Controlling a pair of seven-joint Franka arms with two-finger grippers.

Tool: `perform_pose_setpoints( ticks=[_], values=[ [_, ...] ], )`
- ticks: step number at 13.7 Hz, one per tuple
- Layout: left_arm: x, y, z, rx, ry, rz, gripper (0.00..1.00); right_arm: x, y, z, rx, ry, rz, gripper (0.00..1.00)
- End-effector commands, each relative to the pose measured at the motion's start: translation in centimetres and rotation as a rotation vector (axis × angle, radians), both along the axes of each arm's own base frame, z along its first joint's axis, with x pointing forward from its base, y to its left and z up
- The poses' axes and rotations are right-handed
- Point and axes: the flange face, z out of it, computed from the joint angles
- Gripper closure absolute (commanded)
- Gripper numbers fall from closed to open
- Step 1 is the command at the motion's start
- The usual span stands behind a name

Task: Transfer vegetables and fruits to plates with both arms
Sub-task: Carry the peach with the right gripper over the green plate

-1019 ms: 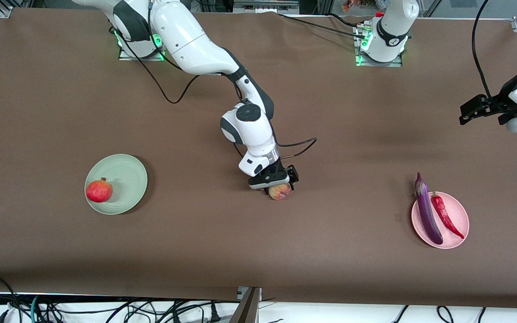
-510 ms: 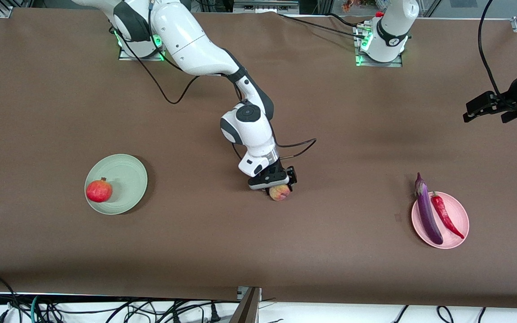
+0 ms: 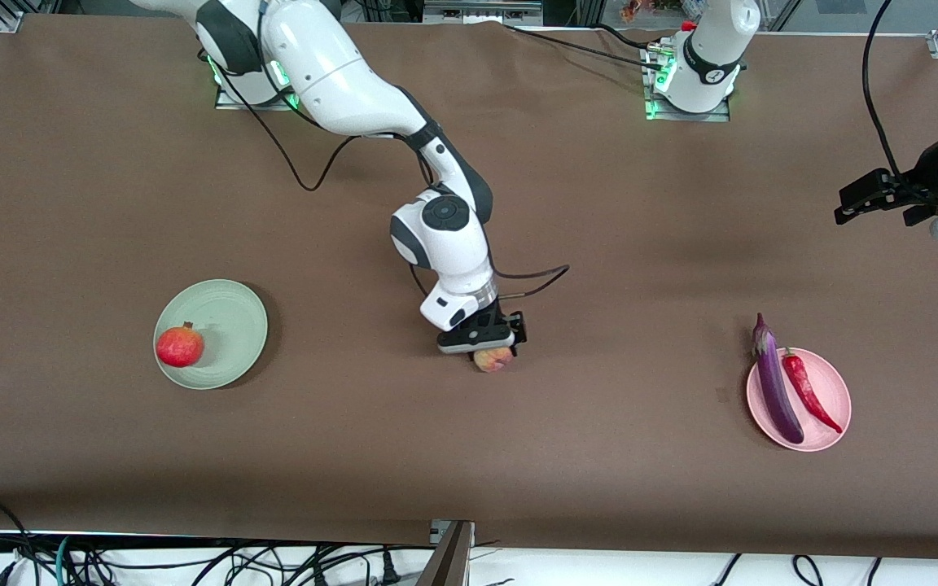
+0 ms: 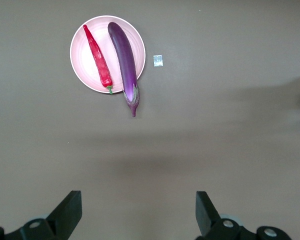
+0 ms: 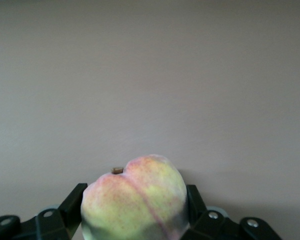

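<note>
My right gripper [image 3: 492, 356] is shut on the yellowish-pink peach [image 3: 493, 359] over the middle of the table; in the right wrist view the peach [image 5: 135, 197] sits between both fingers. The round red fruit [image 3: 180, 345] lies on the pale green plate [image 3: 229, 313] toward the right arm's end. The purple eggplant [image 3: 776, 382] and the red chili pepper [image 3: 809, 390] lie on the pink plate [image 3: 831, 382] toward the left arm's end, also seen in the left wrist view: eggplant [image 4: 125, 59], chili [image 4: 98, 56], plate [image 4: 80, 50]. My left gripper [image 3: 856, 203] is open and empty, high over the table's end.
Black cables trail from the right arm over the table near its wrist [image 3: 534, 273]. A small pale tag [image 4: 158, 60] lies on the brown cloth beside the pink plate.
My right gripper has moved a little toward the green plate's end and toward the front camera, carrying the peach. My left gripper has shifted slightly at the table's end.
</note>
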Motion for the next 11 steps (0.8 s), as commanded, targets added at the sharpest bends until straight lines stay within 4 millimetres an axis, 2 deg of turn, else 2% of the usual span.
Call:
perform_pose_setpoints(
  ticks=[1, 3, 6, 8, 11],
  values=[
    [0.4, 0.2, 0.6, 0.014, -0.006, -0.007, 0.0, 1.2, -4.7, 5.4, -0.076, 0.114, 0.026, 0.74],
    [0.4, 0.2, 0.6, 0.014, -0.004, -0.007, 0.0, 2.6, -9.3, 7.1, -0.114, 0.204, 0.096, 0.73],
    [0.4, 0.2, 0.5, 0.014, -0.001, -0.007, 0.0, 4.8, -17.5, 9.2, -0.185, 0.343, 0.208, 0.74],
    [0.4, 0.2, 0.5, 0.014, -0.001, -0.007, 0.0, 5.4, -22.8, 9.0, -0.207, 0.389, 0.259, 0.74],
    [0.3, 0.0, 0.4, 0.013, 0.004, -0.012, 0.0, 5.2, -29.8, 7.9, -0.225, 0.442, 0.282, 0.74]
  ],
)
